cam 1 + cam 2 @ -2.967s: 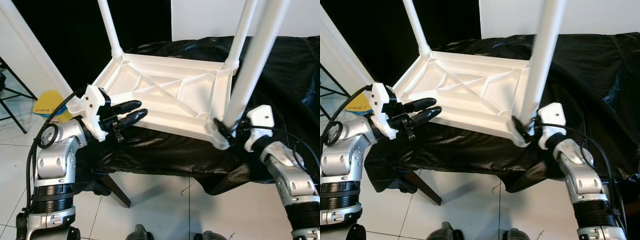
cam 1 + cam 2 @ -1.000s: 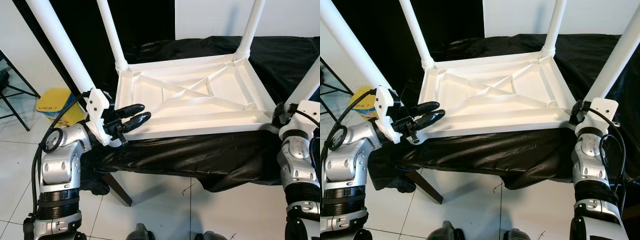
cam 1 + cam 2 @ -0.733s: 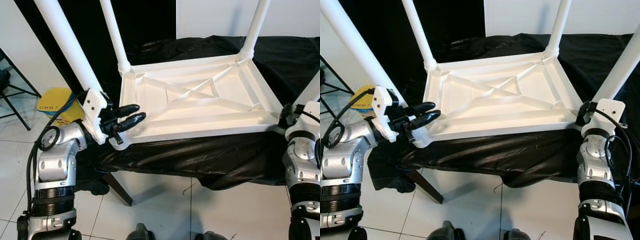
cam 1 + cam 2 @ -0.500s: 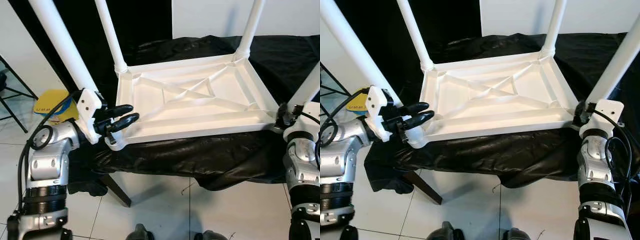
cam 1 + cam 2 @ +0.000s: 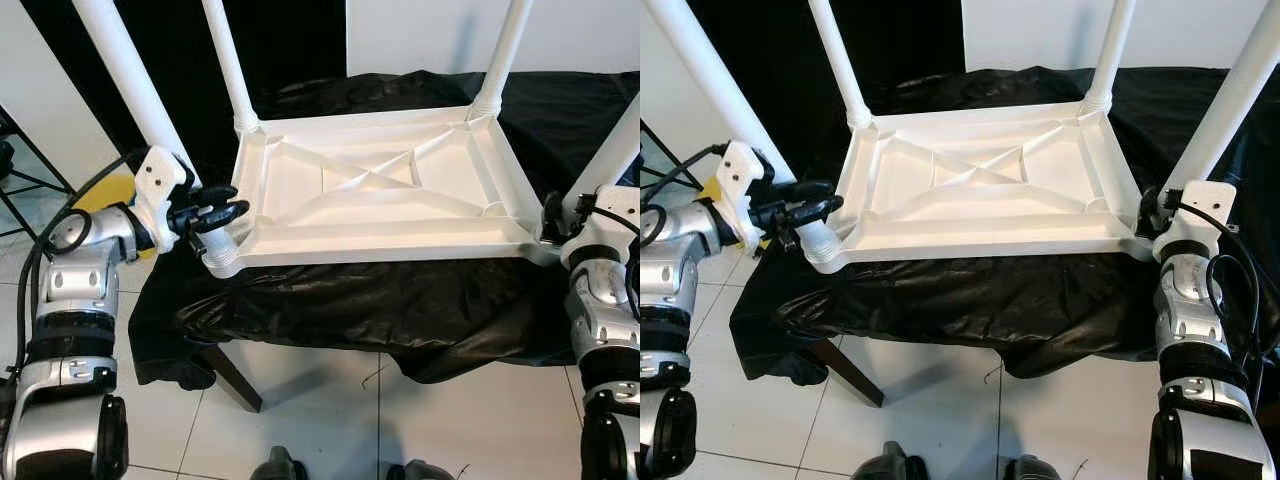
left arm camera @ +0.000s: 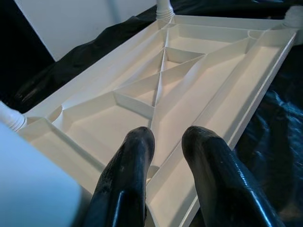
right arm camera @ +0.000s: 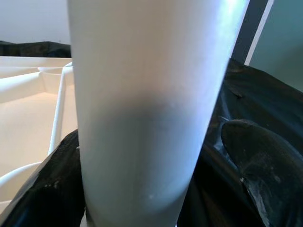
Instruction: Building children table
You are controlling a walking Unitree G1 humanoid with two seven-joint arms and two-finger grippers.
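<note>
Left gripper (image 5: 222,213): at the near-left corner of the table, beside the near-left leg (image 5: 128,68). Fingers (image 6: 128,177) slightly parted, gripping nothing, tips over the rim; probably steadying that corner.
Children's table (image 5: 375,195): white plastic, lay upside down, ribbed underside up, all four legs standing upward. Inverted, presumably, so the leg sockets stay reachable.
Support: black cloth (image 5: 400,300) draped over a surface under the tabletop; likely padding against scuffs.
Far legs: far-left leg (image 5: 226,60) and far-right leg (image 5: 503,52) seated in their corner sockets.
Right gripper (image 5: 1152,215): at the near-right corner; its fingers (image 7: 258,163) sat either side of the base of the near-right leg (image 5: 1228,95), open around it. Likely seating the leg.
Progress: assembly looked close to finished.
</note>
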